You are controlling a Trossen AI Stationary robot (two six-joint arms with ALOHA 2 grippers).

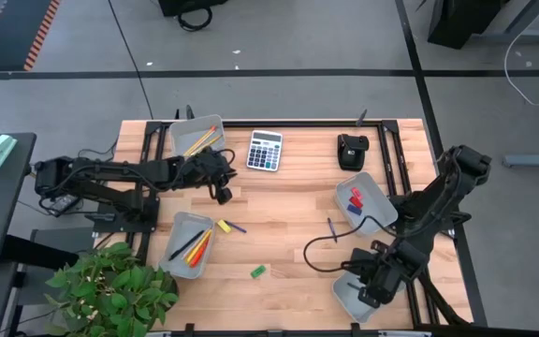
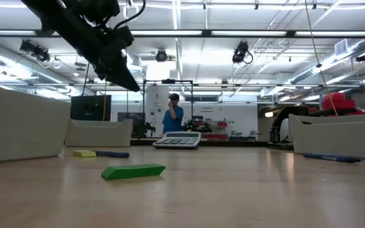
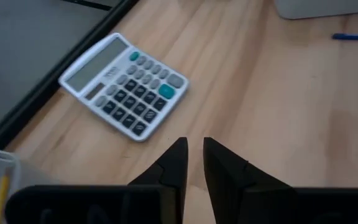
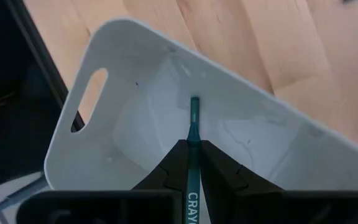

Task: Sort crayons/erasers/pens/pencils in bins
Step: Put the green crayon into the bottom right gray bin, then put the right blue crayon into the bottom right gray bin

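My right gripper (image 4: 192, 144) hangs over the near-right bin (image 4: 135, 81), shut on a slim dark teal pen (image 4: 194, 121) lettered on its barrel. In the high view this gripper (image 1: 374, 281) is above that bin (image 1: 349, 298). My left gripper (image 3: 194, 149) hovers over bare wood near the calculator (image 3: 124, 82), its fingers a narrow gap apart with nothing between them. The far-left bin (image 1: 197, 136) holds pencils, the near-left bin (image 1: 190, 245) crayons, the right bin (image 1: 368, 201) red and blue erasers. A green eraser (image 1: 258, 271) lies flat on the table. My right gripper pinches the teal pen's barrel (image 4: 192, 180) between its two fingers. The fingers point steeply down and the pen runs along them, sticking out past the fingertips. Its narrow tip (image 4: 194, 102) points into the bin; whether it touches the floor I cannot tell.
A yellow block (image 1: 223, 226) and a blue pen (image 1: 238, 227) lie beside the near-left bin, another blue pen (image 1: 330, 227) left of the right bin. A black device (image 1: 351, 150) stands at the far edge. A black cable (image 1: 321, 253) loops near my right arm. A plant (image 1: 110, 290) stands near left.
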